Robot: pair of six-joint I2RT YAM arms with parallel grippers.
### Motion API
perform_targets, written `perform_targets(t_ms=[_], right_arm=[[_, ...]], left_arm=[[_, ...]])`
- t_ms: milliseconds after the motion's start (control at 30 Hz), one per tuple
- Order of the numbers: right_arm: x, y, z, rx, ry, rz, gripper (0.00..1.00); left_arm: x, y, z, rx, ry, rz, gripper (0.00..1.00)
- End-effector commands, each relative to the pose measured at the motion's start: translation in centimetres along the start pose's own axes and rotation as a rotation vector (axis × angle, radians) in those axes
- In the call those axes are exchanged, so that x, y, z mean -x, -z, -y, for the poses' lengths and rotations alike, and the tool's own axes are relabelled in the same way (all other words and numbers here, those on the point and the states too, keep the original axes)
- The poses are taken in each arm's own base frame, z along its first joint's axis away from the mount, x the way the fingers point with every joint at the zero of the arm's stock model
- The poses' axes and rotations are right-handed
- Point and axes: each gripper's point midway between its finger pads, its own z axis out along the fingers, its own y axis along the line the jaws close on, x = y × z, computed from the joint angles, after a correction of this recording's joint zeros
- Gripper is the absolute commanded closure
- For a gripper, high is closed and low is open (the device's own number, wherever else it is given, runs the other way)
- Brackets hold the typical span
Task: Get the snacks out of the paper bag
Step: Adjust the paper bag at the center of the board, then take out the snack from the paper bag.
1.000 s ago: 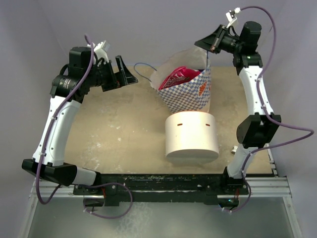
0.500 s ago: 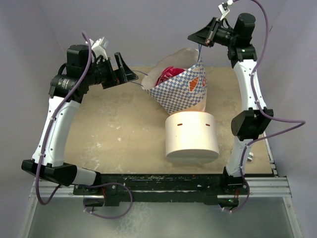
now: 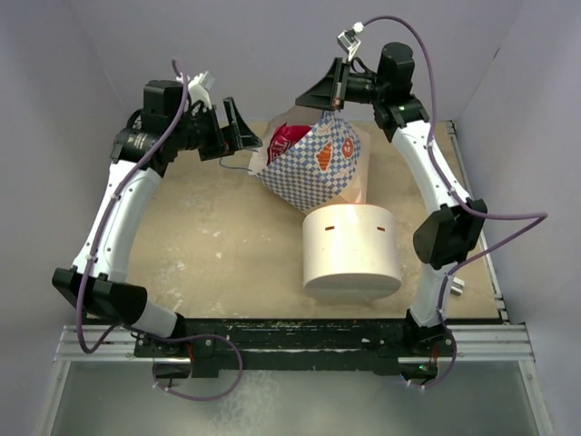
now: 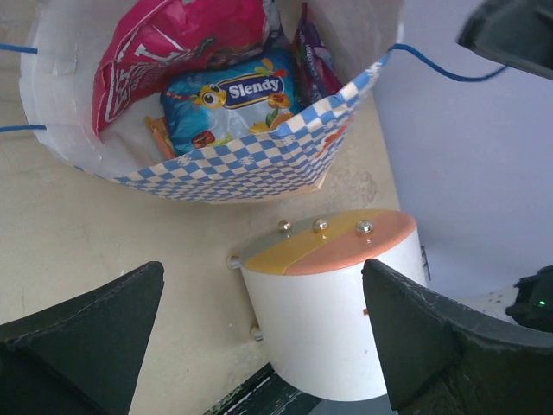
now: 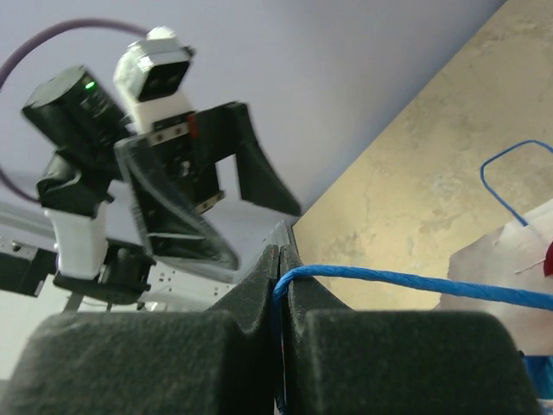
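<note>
The blue-and-white checkered paper bag hangs tilted with its mouth toward the left. My right gripper is shut on its blue cord handle and holds it up above the table. Snacks show inside the white interior: a pink packet, a blue "Slendy" packet and a purple one. The pink packet also shows in the top view. My left gripper is open and empty, just left of the bag's mouth; its fingers frame the view below the bag.
A large white cylinder with an orange and yellow top stands on the tan table right in front of the bag. The bag's other blue handle hangs loose at the left. Grey walls enclose the table.
My right gripper has moved the handle left, tipping the bag's mouth further left. My left gripper has barely moved.
</note>
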Motion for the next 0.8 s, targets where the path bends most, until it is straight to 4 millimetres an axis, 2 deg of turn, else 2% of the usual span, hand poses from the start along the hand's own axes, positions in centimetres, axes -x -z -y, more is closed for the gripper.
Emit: perform_targets(t_ms=[0, 167, 367, 467, 600, 767], right_arm=[[-0.2, 2.6, -8.0, 0.142, 0.177, -0.008, 1.0], [-2.1, 3.7, -9.1, 0.161, 0.204, -0.067, 1.0], [-4.1, 5.0, -10.7, 0.187, 0.207, -0.1, 1.0], [-5.1, 5.7, -11.4, 0.2, 0.209, -0.108, 1.0], [-5.6, 5.6, -10.4, 0.176, 0.184, -0.094, 1.0], [-5.9, 6.0, -10.9, 0.182, 0.201, -0.101, 1.0]], left_arm=[[-0.6, -1.8, -0.7, -0.025, -0.047, -0.045, 0.0], [-0.7, -3.2, -2.0, 0.005, -0.06, -0.065, 0.01], [-0.6, -3.9, -2.6, 0.016, -0.072, -0.071, 0.01], [-1.6, -4.4, -3.1, 0.014, -0.065, -0.096, 0.01], [-3.5, -4.8, -3.2, 0.006, -0.093, -0.127, 0.04], [-5.4, -5.5, -4.0, 0.072, -0.245, -0.137, 0.08]])
